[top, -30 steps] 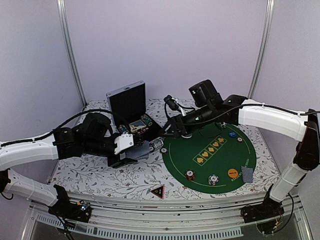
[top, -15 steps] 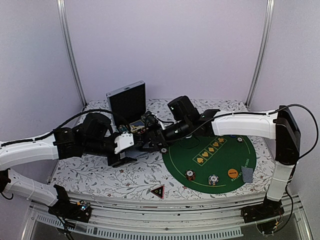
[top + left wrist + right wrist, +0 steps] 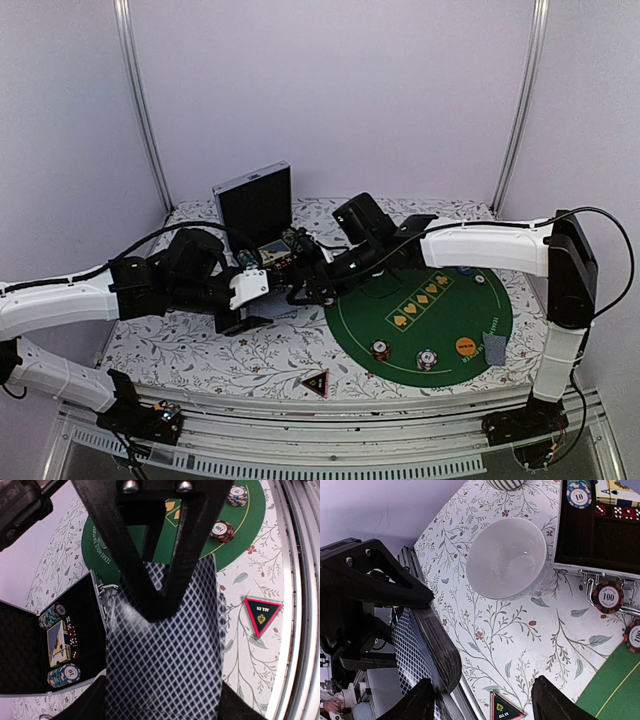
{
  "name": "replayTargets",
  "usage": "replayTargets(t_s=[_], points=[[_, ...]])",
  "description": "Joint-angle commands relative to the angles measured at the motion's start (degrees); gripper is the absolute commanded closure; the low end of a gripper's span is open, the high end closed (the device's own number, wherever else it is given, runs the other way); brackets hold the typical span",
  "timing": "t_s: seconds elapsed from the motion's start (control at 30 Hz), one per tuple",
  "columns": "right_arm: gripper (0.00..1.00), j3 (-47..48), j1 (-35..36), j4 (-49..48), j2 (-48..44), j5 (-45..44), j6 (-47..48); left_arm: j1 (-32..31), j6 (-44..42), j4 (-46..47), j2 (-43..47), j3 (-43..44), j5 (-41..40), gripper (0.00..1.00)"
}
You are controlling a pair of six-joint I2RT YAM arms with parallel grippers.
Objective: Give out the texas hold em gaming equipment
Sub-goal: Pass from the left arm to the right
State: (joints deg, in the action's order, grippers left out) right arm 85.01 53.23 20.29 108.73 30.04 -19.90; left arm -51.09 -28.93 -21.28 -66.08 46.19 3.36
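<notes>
My left gripper (image 3: 262,298) is shut on a deck of blue-checked playing cards (image 3: 165,650), held above the flowered table just left of the green mat (image 3: 430,310). My right gripper (image 3: 305,285) stands open right at that deck. One of its black fingers (image 3: 160,580) lies across the top card. In the right wrist view the deck (image 3: 405,655) shows at the left, beside my left finger. Two chips (image 3: 380,350) (image 3: 427,358), an orange disc (image 3: 465,346), a blue disc (image 3: 464,268) and dealt cards (image 3: 493,346) lie on the mat. The black triangle (image 3: 316,382) lies near the front edge.
An open black case (image 3: 255,205) behind the grippers holds chip stacks (image 3: 54,615), dice and a card pack (image 3: 60,639). A white bowl (image 3: 506,557) stands beside the case, with a ribbed mug (image 3: 505,484) behind it. Loose chips (image 3: 607,596) lie by the case latch.
My right arm has swung left from the mat's far edge to the deck in my left gripper. The left arm has stayed put with the cards.
</notes>
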Motion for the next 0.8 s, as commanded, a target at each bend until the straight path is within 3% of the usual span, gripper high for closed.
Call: replayTargets(t_s=[0.0,0.23,0.47,0.57,0.77], points=[[0.34,2.4,-0.2,3.1,-1.7,-0.4,0.9,0.5,-0.2,2.0,-0.2,-0.2,-0.2,0.35],[0.54,5.3,-0.1,1.4,0.1,8.4,-0.2,0.5,-0.3,2.0,-0.3,-0.3,-0.1,0.37],[0.68,5.7,-0.2,1.4,0.1,9.2,-1.0,0.5,-0.4,2.2,-0.5,-0.3,-0.6,0.38],[0.65,5.3,-0.3,1.5,-0.2,9.1,-1.4,0.5,-0.4,2.3,-0.3,-0.3,-1.0,0.38],[0.36,4.8,-0.7,1.5,1.1,8.0,-2.2,0.5,-0.5,3.5,0.5,-0.4,-1.6,0.39]])
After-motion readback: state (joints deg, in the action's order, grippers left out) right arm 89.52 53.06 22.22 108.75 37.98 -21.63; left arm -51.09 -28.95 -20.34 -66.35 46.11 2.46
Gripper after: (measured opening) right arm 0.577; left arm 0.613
